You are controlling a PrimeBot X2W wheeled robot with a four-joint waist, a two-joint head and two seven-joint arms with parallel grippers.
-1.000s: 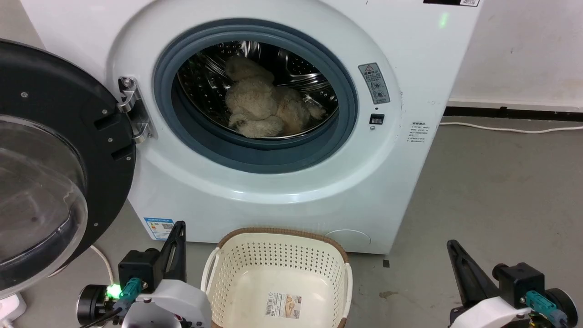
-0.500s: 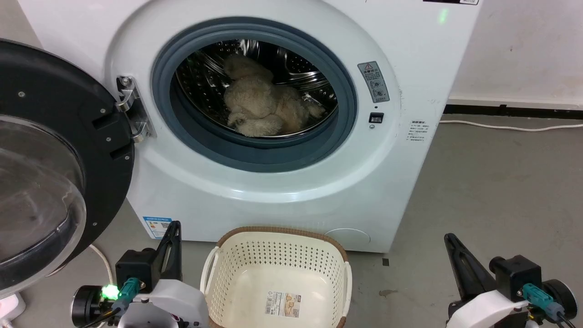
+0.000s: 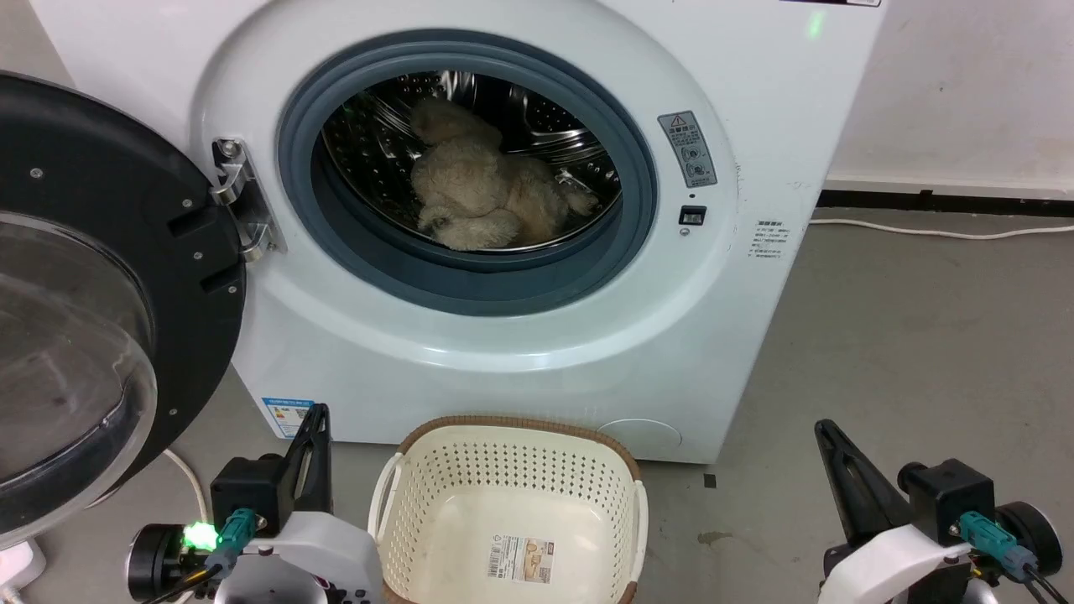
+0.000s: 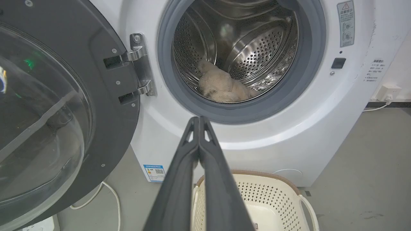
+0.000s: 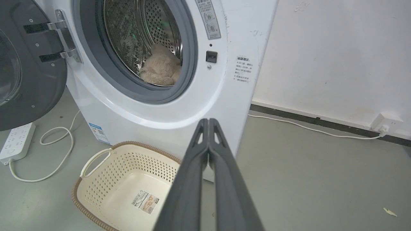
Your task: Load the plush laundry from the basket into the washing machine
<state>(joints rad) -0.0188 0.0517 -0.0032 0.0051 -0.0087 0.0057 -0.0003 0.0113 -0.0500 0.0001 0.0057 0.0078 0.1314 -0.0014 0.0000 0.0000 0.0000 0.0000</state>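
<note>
Plush laundry point(image 3: 482, 197): a beige, shaggy stuffed toy lying inside the washing machine point(image 3: 520, 361). It is slumped on the bottom of the perforated steel drum point(image 3: 369, 159), just behind the grey door ring point(image 3: 470, 289). Only the drum touches it.
Washing machine: a white front-loader standing on the grey floor point(image 3: 923, 335) with a pale wall point(image 5: 337, 48) behind it. Its round opening is uncovered, and a grey warning sticker point(image 3: 686, 151) sits to the right of the ring.
Door point(image 3: 92, 277): round glass with a black rim, swung wide open to the robot's left. It hangs on a metal hinge point(image 3: 239, 201) at the left edge of the opening.
Basket point(image 3: 512, 466): cream with perforated sides and a brown rim. It stands upright on the floor just in front of the machine's lower front, below the opening. Its inner bottom is in plain sight, with a paper label point(image 3: 522, 559) stuck on it.
Left gripper point(image 3: 315, 413): its two dark fingers are pressed together with nothing between them. It hangs above the floor just left of the basket's left handle point(image 3: 384, 503). In the left wrist view the tips point toward the lower edge of the door ring.
Right gripper point(image 3: 822, 428): its fingers are also pressed together and hold nothing. It is above bare floor, well to the right of the basket.
Floor, left side: a white power strip point(image 5: 16, 141) and a looped white cable point(image 5: 57, 154) lie below the open door.
Floor, right side: a second white cord point(image 5: 305, 128) runs along the wall base to a socket point(image 5: 387, 122).
</note>
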